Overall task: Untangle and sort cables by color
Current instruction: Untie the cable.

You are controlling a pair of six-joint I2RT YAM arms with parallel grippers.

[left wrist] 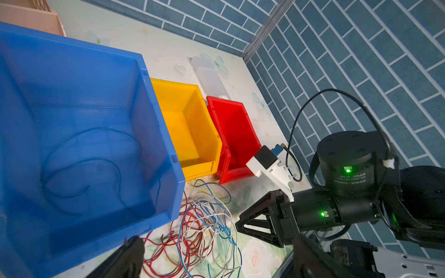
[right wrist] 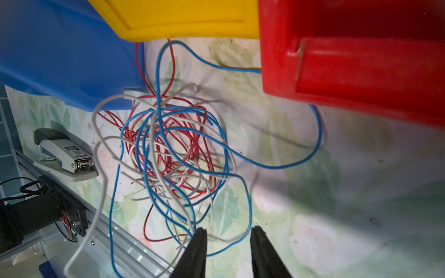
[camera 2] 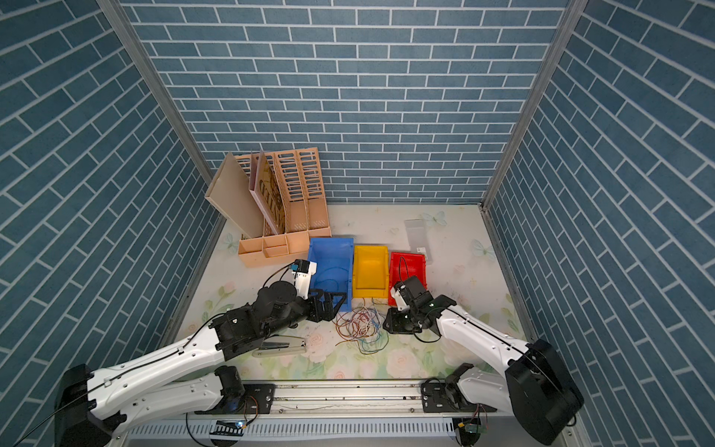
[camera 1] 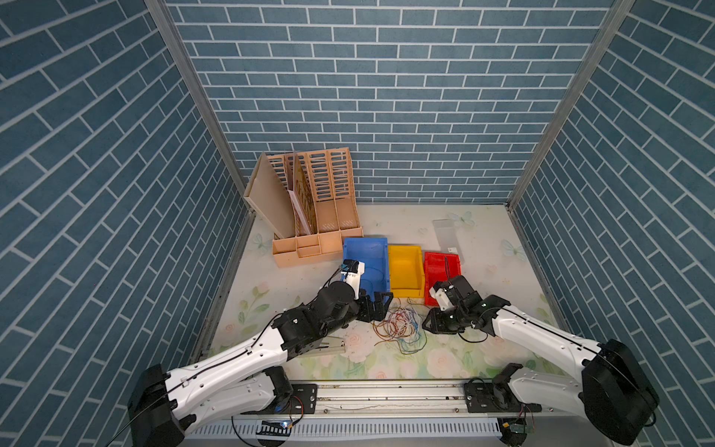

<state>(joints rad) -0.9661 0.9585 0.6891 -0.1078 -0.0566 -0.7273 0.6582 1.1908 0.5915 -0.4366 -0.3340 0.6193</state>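
Currently on your table (camera 1: 483, 240): item one, the cables (camera 1: 398, 325) (right wrist: 173, 149), a loose tangle of blue, whitish and red strands lying on the floral surface just in front of the three bins, between your two arms. Item two, one blue cable (left wrist: 96, 158) curled on the floor of the blue bin (camera 1: 365, 247) (left wrist: 139, 57), apart from the heap. Item three, the yellow bin (camera 1: 404, 251) and the red bin (camera 1: 441, 257), set in a row beside the blue one; a blue strand from the tangle runs to the red bin's front base. Item four, your left gripper (camera 1: 377, 309), jaws spread wide and holding nothing, at the blue bin's near corner just beside the tangle. Item five, your right gripper (right wrist: 227, 231) (camera 1: 431, 323), at the tangle's other edge, in front of the red bin, fingers (right wrist: 197, 250) set apart with a clear gap; a blue strand crosses that gap, though whether any strand touches a finger is hard to tell. Item six, a stapler (right wrist: 65, 156) near the front rail, under your left arm. Item seven, a peach file organiser (camera 1: 317, 216) at the back, behind the blue bin
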